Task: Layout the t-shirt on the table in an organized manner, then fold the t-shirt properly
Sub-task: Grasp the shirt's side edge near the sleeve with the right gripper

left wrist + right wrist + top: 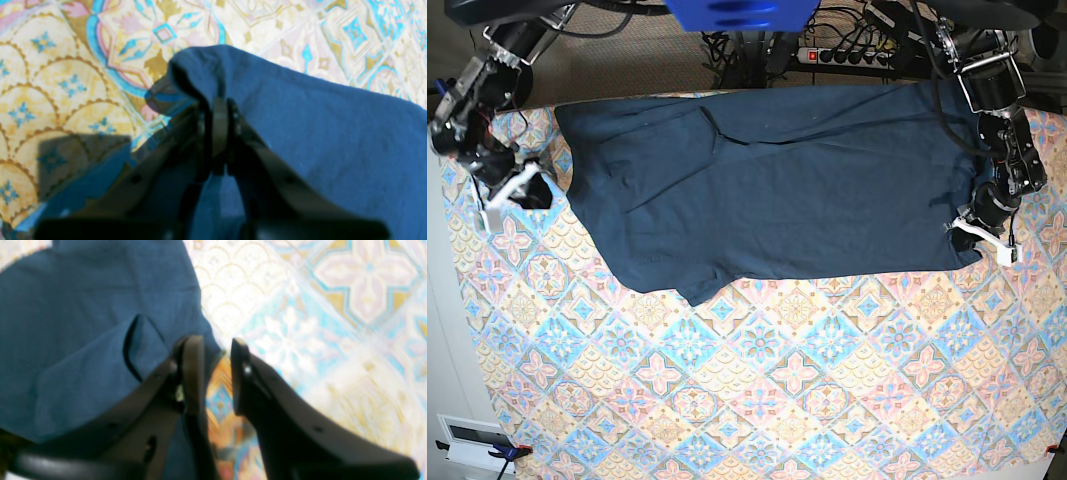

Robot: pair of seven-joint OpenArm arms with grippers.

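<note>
Now: left gripper jaws clamped on t-shirt hem; right gripper jaws apart, empty.

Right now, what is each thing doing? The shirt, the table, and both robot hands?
t-shirt: spread mostly flat, a few folds, one corner pinched and lifted.
table: covered by its patterned cloth, shirt lying on the far part.
left gripper: shut on the t-shirt corner.
right gripper: open, holding nothing, beside the shirt's edge.
</note>
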